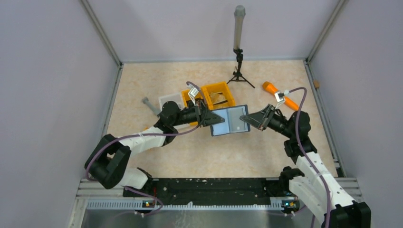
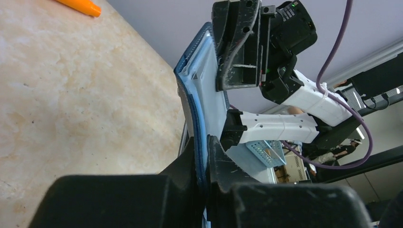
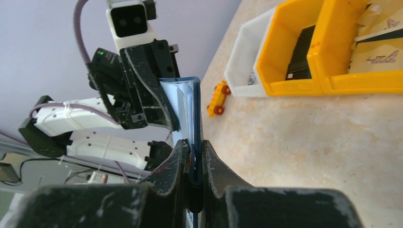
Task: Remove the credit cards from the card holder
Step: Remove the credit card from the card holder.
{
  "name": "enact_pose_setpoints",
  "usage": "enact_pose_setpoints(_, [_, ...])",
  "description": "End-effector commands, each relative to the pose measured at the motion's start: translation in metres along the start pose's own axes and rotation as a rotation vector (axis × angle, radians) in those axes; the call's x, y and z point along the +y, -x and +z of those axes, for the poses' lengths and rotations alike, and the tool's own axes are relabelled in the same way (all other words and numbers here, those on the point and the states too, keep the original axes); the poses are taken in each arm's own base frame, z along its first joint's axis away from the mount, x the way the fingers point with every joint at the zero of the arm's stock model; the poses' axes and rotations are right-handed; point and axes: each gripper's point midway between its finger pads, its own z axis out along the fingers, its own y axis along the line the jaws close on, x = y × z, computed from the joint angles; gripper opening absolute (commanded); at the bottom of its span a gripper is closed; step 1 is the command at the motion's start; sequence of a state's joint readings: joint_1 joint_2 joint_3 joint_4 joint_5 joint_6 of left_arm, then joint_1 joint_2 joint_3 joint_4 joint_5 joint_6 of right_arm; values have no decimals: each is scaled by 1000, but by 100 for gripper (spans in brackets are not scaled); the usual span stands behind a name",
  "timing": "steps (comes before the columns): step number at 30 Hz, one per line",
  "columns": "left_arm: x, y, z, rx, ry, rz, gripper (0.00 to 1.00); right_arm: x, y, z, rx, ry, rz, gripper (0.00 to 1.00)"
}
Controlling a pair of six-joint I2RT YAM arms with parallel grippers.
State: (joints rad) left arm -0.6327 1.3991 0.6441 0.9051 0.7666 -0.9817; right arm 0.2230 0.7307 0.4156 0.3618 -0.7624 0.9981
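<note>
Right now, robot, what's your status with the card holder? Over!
Left gripper shut on card holder, left edge. Right gripper shut on right edge. Holder open between them. Yellow bin behind.

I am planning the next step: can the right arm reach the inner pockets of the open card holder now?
Probably not. The right gripper is shut on one edge of the card holder and the left gripper on the opposite edge, so neither is free to reach inside.

The holder (image 1: 229,120), navy outside and pale grey-blue inside, is spread open face up, held aloft by both side edges. Whether it holds cards cannot be told.
</note>
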Motion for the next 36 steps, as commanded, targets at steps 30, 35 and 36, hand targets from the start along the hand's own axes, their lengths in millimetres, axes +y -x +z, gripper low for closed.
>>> enact_pose_setpoints(30, [8, -1, 22, 63, 155, 139, 70, 5, -12, 19, 100, -21, -110, 1])
enact_pose_setpoints(35, [8, -9, 29, 101, 190, 186, 82, 7, -11, 20, 92, -14, -100, 0])
enact_pose_setpoints(36, [11, -11, 30, 115, 207, 186, 78, 8, -10, 20, 89, -11, -99, 0])
